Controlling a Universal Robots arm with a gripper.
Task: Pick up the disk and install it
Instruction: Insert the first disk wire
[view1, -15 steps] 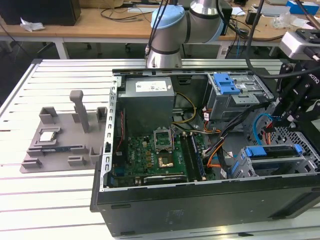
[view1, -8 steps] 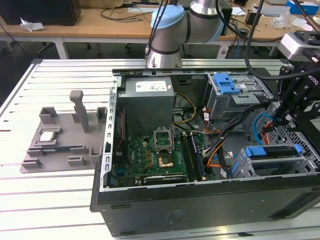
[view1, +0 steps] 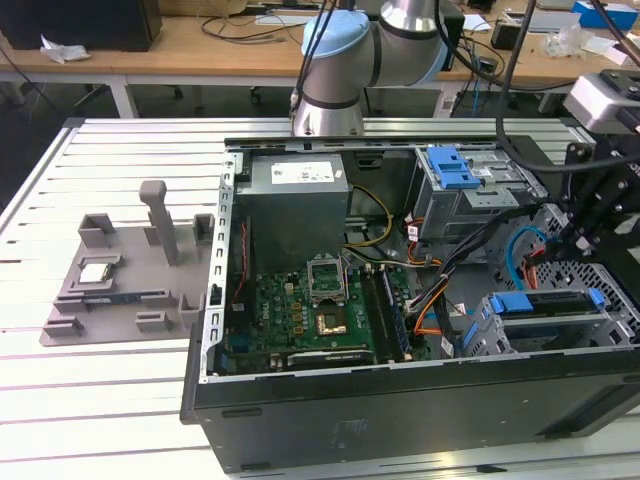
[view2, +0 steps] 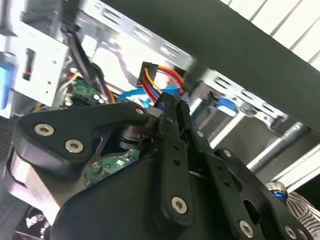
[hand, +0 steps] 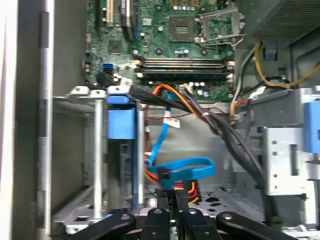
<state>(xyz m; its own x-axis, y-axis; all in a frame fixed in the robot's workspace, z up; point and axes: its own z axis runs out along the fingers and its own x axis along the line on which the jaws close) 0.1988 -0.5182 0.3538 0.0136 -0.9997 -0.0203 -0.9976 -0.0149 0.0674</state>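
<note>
The disk (view1: 545, 305) already sits in its cage at the exterior view's right; the tool (hand: 174, 199), clenched, is at the cables (hand: 172, 176).

**Lighting and picture quality**

Exterior view: even overhead light, with glare washing out the near slats of the worktop (view1: 100, 400). Second wrist view: strong backlight behind, leaving the end effector (view2: 167, 107) dark but sharp and in focus. First wrist view: evenly lit, mildly soft throughout.
</note>
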